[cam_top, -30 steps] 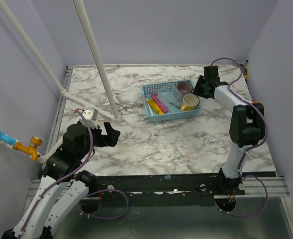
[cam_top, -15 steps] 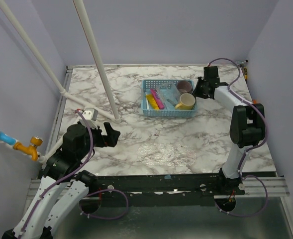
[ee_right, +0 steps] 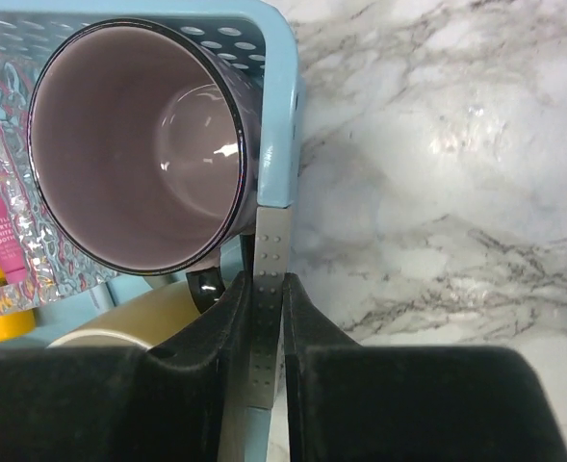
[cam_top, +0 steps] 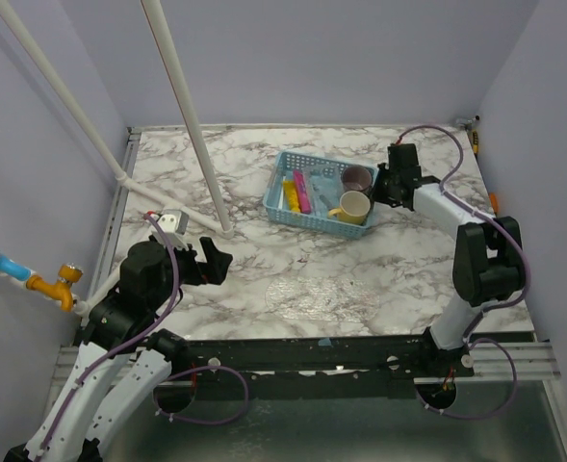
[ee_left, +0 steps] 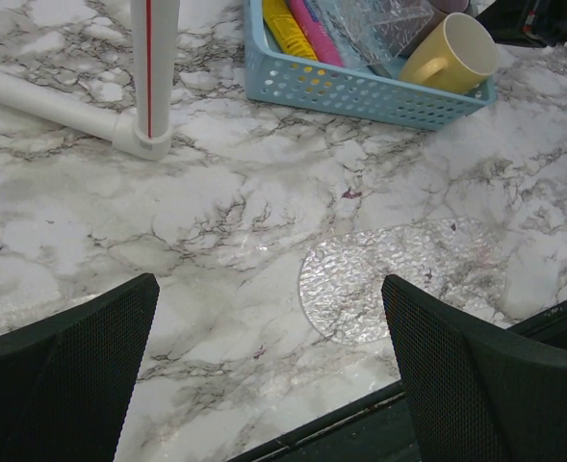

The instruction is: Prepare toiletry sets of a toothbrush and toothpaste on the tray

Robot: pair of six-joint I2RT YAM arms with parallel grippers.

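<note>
Left pincer (cam_top: pixel 216 258) hangs over the near-left corner of the bench, jaws wide apart, nothing btwn them. Just past it, toward the middle of the near edge, a clear crinkly patch (ee_left: pixel 389 279) lies flat on the marble. Further back on the left, a white pipe post (ee_left: pixel 150 67) stands upright in its fitting.

Beyond that is the blue basket (ee_left: pixel 360 91), on the far-middle part of the bench and askew to its edges. Inside, along its left end, the yellow tube (ee_left: pixel 285 24) and pink tube (ee_left: pixel 314 24) lie side by side, touching. Next to them is some clear wrap (ee_left: pixel 379 19). The brushes I can't make out, tbh.

At the basket's right end there's a yellow mug (ee_left: pixel 456 53) standing upright by the near wall, and the purple mug (ee_right: pixel 139 144) right behind it, pressed against the right wall.

Right pincer (ee_right: pixel 267 284) is clamped on that right wall, one finger inside and one outside, next to the purple mug's handle.
</note>
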